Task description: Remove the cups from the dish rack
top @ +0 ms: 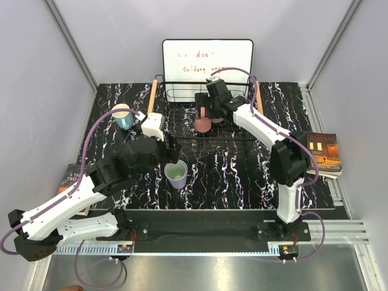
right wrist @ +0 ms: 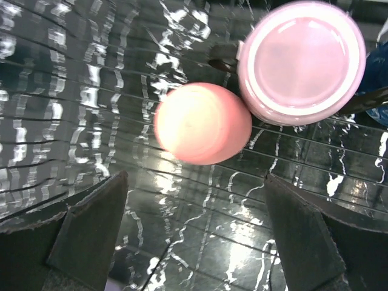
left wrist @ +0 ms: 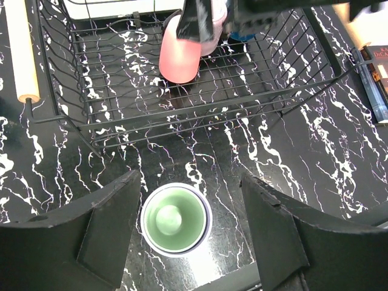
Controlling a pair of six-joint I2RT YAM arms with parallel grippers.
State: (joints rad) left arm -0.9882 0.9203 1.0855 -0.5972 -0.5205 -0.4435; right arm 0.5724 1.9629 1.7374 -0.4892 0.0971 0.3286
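We're mid-unload: left claw (left wrist: 191, 212) hangs released over the lavender cup (left wrist: 176, 219) on the counter (left wrist: 339, 151); right claw (right wrist: 197, 212), spread wide, should next clench the pink cup (right wrist: 203, 124) at its twelve o'clock.

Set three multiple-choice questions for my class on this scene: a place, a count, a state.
1. Where is the lavender cup relative to the rack? A inside it; B in front of it, on the table; C behind it.
2. How many cups stand outside the rack? A one; B two; C four.
3. The left gripper is: A open; B shut on a cup; C out of view.
Answers: B, it stands on the table before the rack; B, the lavender cup and the light blue cup; A, its fingers stand wide apart.
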